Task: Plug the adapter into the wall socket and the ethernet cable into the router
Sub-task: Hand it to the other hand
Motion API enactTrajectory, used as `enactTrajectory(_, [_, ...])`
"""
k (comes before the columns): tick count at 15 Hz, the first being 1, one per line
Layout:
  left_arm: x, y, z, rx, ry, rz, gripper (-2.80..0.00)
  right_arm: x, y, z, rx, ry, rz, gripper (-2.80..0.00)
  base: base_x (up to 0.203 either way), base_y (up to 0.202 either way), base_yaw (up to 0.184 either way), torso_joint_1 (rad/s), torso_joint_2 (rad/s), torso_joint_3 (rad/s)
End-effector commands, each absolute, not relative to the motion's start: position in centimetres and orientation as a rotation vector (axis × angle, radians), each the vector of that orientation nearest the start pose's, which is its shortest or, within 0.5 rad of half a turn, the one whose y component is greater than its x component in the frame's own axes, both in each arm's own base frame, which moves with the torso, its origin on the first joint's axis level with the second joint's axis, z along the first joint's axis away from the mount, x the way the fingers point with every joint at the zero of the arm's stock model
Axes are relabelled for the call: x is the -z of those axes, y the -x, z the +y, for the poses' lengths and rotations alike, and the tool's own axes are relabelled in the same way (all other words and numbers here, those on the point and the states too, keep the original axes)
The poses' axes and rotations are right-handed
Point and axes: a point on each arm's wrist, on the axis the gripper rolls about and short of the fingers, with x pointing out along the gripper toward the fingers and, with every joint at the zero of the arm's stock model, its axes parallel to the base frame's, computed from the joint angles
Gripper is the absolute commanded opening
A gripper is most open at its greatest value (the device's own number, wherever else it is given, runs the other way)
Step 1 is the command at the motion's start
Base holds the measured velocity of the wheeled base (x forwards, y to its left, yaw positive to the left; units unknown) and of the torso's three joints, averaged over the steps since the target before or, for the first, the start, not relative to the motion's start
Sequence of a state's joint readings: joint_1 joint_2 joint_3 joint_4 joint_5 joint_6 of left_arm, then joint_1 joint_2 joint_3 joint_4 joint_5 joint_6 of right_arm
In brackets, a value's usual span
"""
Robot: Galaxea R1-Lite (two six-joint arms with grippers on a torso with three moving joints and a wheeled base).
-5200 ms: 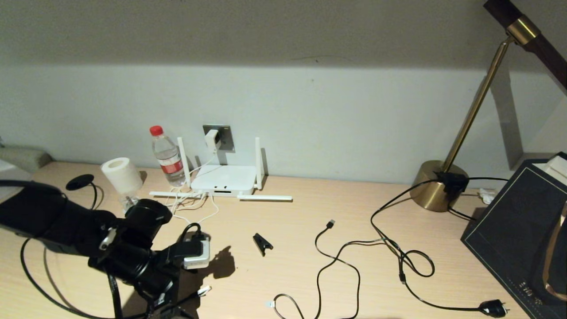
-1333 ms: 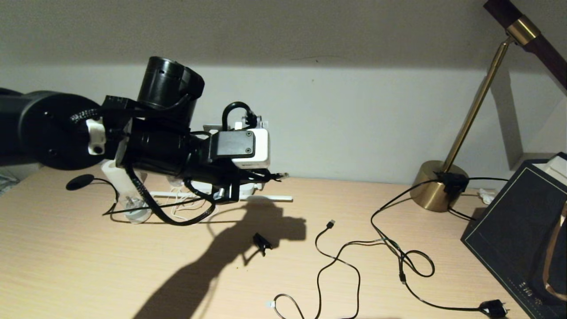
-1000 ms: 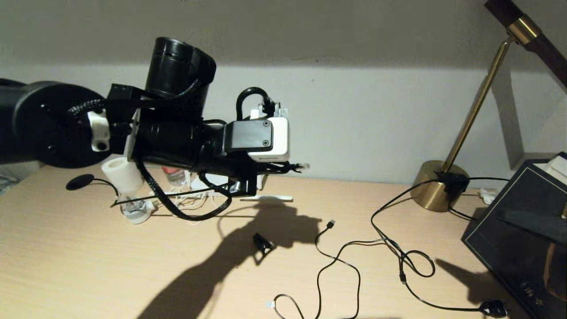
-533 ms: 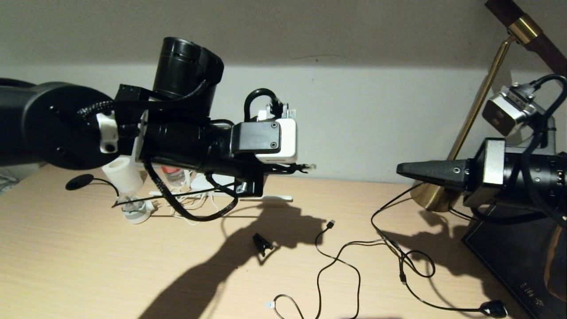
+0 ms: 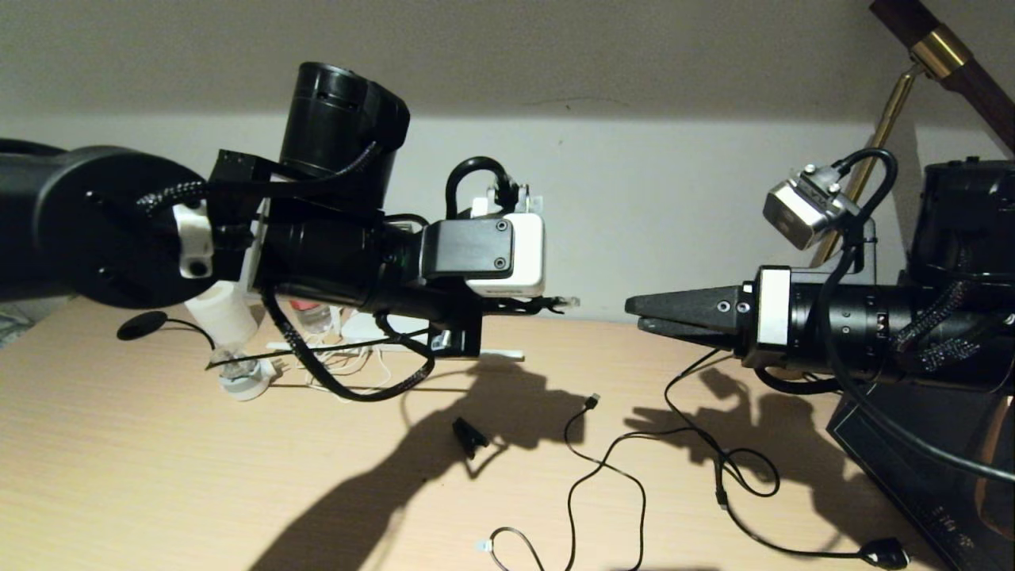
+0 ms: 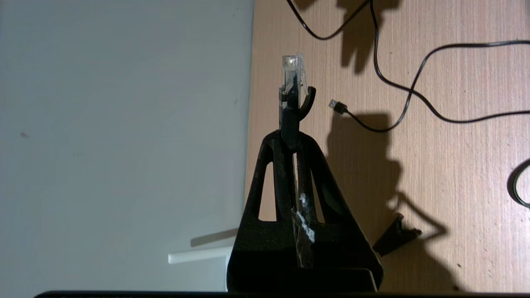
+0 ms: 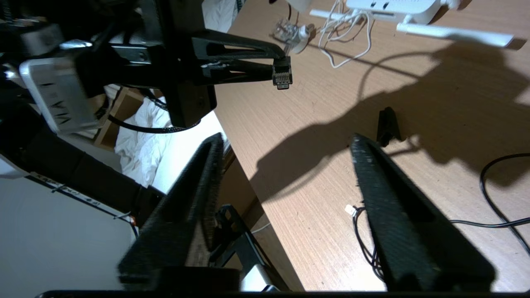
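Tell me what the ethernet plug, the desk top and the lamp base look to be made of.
Ethernet cable plug: clear hard plastic, glossy; light passes through it and the dark cord shows inside. Desk: pale wood or wood-look laminate, matte; fine straight grain lines, which of the two I cannot tell. Lamp base: mostly hidden behind the right arm; what shows looks like brass-coloured metal, judging by the matching shiny stem.
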State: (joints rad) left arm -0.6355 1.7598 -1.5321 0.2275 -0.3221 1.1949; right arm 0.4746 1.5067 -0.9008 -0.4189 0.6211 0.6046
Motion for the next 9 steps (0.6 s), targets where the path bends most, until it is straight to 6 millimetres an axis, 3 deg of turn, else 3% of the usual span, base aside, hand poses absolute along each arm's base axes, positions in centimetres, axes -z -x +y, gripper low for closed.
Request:
enactTrajectory(1, [-28.5, -26.3, -20.6, 1.113, -1.153, -0.170, -2.80, -24.0, -23.4, 14.0, -1.007, -0.557, 0.540, 0.00, 0.000, 0.000, 0.000, 0.000, 0.00, 0.000])
enactTrajectory(9, [-28.2, -25.4, -20.9, 1.162, -1.143, -0.190, -2.80, -24.8, -24.8, 15.8, -0.997, -0.549, 0.503, 0.00, 0.000, 0.000, 0.000, 0.000, 0.00, 0.000])
